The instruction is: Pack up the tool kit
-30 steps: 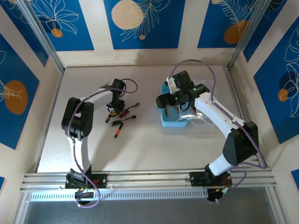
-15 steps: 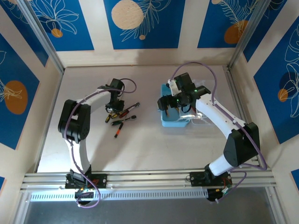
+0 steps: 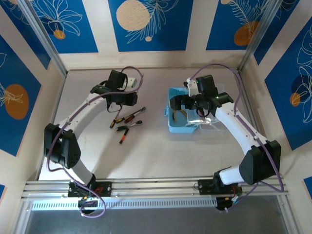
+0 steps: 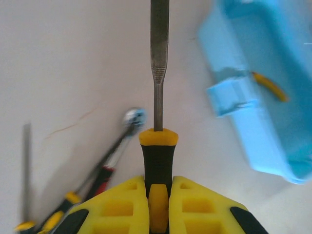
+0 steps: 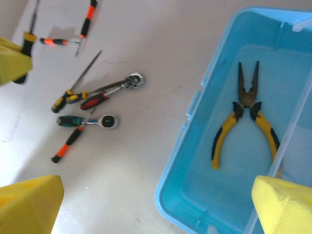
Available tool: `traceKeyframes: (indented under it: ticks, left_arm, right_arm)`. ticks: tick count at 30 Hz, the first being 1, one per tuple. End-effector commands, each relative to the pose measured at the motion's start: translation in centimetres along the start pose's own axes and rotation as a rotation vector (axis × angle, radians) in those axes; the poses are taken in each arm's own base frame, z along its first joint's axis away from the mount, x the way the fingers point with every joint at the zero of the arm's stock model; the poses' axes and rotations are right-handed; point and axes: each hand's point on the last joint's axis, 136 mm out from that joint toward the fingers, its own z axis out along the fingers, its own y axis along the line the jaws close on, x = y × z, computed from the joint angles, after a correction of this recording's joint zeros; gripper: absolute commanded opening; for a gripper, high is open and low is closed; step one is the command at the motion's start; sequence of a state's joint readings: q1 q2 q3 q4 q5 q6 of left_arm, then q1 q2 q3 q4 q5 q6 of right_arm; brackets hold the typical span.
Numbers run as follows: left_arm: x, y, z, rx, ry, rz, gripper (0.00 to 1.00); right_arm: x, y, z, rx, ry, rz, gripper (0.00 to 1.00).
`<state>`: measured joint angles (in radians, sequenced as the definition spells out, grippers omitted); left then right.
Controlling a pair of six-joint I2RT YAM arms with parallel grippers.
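Your left gripper is clenched on a black-and-yellow screwdriver, left of the blue case, I think to carry it there. Left of the case a ratchet wrench waits on the table. The pliers lie inside the case, and above it your right gripper hangs wide and empty.

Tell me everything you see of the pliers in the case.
The pliers are long-nose, with dark metal jaws and yellow handles with black grip sections. They lie flat on the floor of the light-blue case, handles spread, jaw tips slightly apart, touching nothing but that floor.
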<state>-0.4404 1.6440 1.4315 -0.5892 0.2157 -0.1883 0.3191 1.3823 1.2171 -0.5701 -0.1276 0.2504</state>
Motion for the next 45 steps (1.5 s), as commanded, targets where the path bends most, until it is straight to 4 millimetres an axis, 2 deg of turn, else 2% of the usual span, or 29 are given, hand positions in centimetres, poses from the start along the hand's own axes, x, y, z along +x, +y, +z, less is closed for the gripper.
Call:
traceKeyframes:
  ticks: [1, 4, 8, 15, 23, 26, 31, 34, 35, 38, 40, 42, 45]
  left_arm:
    - [-2.3, -6.7, -1.4, 0.268, -0.084, 0.013, 0.00]
    - [-2.9, -10.7, -1.6, 0.412, -0.118, 0.055, 0.00]
    - [-3.3, -14.0, -1.7, 0.543, -0.139, 0.078, 0.00]
    - [-3.1, -16.6, -1.5, 0.618, -0.136, 0.111, 0.00]
    - [-2.5, -18.5, -0.5, 0.656, -0.106, 0.116, 0.00]
    - [-2.6, -19.0, -0.5, 0.665, -0.106, 0.123, 0.00]
    - [-2.7, -19.3, -0.8, 0.661, -0.106, 0.140, 0.00]
    - [-2.6, -18.8, -0.4, 0.629, -0.095, 0.142, 0.00]
    - [-2.5, -18.6, -0.2, 0.617, -0.092, 0.147, 0.07]
    - [-2.2, -17.2, 0.6, 0.542, -0.076, 0.154, 0.51]
    - [-1.9, -15.3, 1.1, 0.457, -0.054, 0.158, 0.72]
    - [-1.8, -12.1, 1.3, 0.334, -0.036, 0.146, 0.86]
    - [-1.6, -5.9, 1.3, 0.117, -0.002, 0.097, 0.96]
  right_arm:
    - [-1.8, 2.0, -1.7, -0.141, -0.086, 0.051, 0.99]
    - [-3.2, 2.6, -2.6, -0.221, -0.151, 0.086, 0.99]
    - [-4.5, 3.1, -3.5, -0.335, -0.211, 0.125, 1.00]
    - [-5.7, 2.7, -3.6, -0.402, -0.254, 0.167, 0.96]
    - [-6.6, 3.4, -2.5, -0.450, -0.250, 0.171, 0.82]
    - [-6.6, 3.3, -1.6, -0.425, -0.230, 0.185, 0.69]
    - [-6.6, 2.9, -0.6, -0.397, -0.227, 0.209, 0.29]
    - [-6.7, 2.8, -0.6, -0.386, -0.229, 0.210, 0.04]
    - [-6.7, 2.7, -0.7, -0.378, -0.229, 0.207, 0.00]
    - [-6.7, 1.8, -1.4, -0.338, -0.226, 0.191, 0.00]
    - [-6.6, 0.5, -2.1, -0.286, -0.221, 0.176, 0.00]
    - [-6.2, -1.7, -3.0, -0.203, -0.198, 0.168, 0.00]
    - [-5.1, -6.0, -3.9, -0.020, -0.139, 0.175, 0.00]
